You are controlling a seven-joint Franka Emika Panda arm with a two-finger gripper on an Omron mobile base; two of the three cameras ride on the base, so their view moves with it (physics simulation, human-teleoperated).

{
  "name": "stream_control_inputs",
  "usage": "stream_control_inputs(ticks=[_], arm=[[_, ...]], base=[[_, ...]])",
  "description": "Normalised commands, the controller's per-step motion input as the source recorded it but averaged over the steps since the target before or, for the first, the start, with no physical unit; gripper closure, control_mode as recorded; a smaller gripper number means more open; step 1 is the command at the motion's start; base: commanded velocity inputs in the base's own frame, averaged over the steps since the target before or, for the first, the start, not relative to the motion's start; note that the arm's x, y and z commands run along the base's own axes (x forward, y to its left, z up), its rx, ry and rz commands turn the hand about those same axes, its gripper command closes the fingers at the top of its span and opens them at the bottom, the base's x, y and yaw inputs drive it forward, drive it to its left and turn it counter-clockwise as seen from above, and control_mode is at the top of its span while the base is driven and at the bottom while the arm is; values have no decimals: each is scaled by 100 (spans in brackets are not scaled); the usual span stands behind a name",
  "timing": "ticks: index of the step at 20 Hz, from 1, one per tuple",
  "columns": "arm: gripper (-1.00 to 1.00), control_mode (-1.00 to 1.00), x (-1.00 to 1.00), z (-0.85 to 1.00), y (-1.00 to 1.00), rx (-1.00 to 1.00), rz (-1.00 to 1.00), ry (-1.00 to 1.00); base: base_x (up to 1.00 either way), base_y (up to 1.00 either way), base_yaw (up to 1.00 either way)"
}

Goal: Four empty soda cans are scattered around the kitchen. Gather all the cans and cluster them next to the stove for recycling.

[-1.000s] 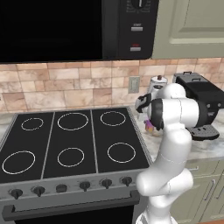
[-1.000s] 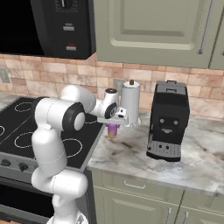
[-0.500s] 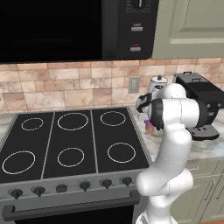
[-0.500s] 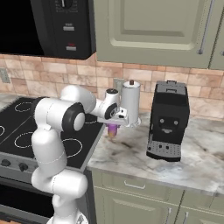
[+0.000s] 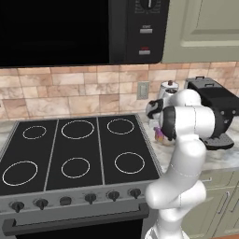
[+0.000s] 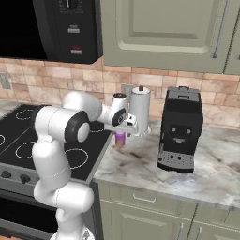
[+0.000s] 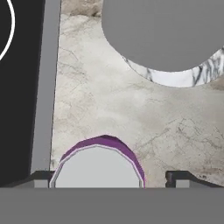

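A purplish-pink soda can (image 7: 98, 166) with a silver top stands upright on the marble counter just right of the stove (image 5: 74, 154). It also shows under the hand in the left base view (image 5: 158, 136) and the right base view (image 6: 120, 139). My gripper (image 7: 109, 177) hangs straight over it, open, one fingertip on each side of the can. The right fingertip (image 7: 177, 177) stands clear of the can and the left one is close to its rim. From the base cameras the gripper (image 6: 123, 132) sits low over the counter.
A white lidded canister (image 6: 139, 111) stands right behind the can and close to the hand. A black coffee machine (image 6: 180, 130) sits further right. The stove's steel edge (image 7: 43, 87) runs beside the can. A black microwave (image 5: 70, 28) hangs above the stove.
The fingers have spread apart around the can. The arm has lifted slightly and the can has stayed where it was.
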Motion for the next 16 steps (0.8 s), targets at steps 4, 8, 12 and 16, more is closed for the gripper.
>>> stream_control_inputs(ticks=[4, 8, 12, 16], arm=[[-100, -100, -41, 49, 2, 4, -2, -6], [-100, -100, -53, 36, 10, 4, -4, -1], [-100, -100, -65, 33, 30, 0, -6, 8], [-100, -100, -57, 57, 26, 0, -8, 7]], base=[[0, 0, 0], [0, 0, 0], [0, 0, 0], [0, 0, 0]])
